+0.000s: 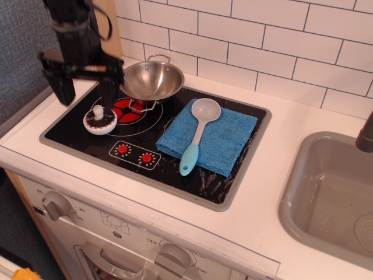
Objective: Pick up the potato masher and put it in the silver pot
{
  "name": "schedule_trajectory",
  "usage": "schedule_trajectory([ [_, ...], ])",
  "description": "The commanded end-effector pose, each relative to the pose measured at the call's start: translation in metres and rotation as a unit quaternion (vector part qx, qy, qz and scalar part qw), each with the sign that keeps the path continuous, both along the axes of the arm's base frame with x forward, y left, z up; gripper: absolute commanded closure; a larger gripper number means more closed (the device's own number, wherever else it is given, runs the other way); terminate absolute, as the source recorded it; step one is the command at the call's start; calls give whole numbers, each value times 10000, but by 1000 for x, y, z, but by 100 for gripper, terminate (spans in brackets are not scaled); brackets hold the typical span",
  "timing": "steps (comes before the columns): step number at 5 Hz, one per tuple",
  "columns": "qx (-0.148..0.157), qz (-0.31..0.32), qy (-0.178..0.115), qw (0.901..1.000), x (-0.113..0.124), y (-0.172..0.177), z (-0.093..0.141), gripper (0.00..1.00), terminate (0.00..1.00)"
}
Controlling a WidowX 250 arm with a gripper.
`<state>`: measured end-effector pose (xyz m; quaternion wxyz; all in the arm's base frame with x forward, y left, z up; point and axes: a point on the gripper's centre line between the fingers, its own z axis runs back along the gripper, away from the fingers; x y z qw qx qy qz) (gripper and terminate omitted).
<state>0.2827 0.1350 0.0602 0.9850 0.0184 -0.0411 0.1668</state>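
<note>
Observation.image shows the wide-open pincer (85, 87) hung off-centre above the potato masher (100, 121), so its knob could be missed or knocked away from the silver pot (151, 80).

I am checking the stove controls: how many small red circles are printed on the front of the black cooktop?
2: one small red circle sits left, the other right beside it, both on the cooktop to the left of the blue cloth.

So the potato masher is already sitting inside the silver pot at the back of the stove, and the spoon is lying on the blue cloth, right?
Not quite. The potato masher is not in the silver pot; it sits on the black stovetop to the pot's left, below the open gripper. The observation image shows it. The spoon does lie on the blue cloth.
</note>
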Motion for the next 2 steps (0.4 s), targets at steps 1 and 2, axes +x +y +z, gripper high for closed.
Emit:
schedule_trajectory([
  [1,39,164,63,9998,6,7,-16,0,0],
  [2,72,111,115,9998,8,7,-19,100,0],
])
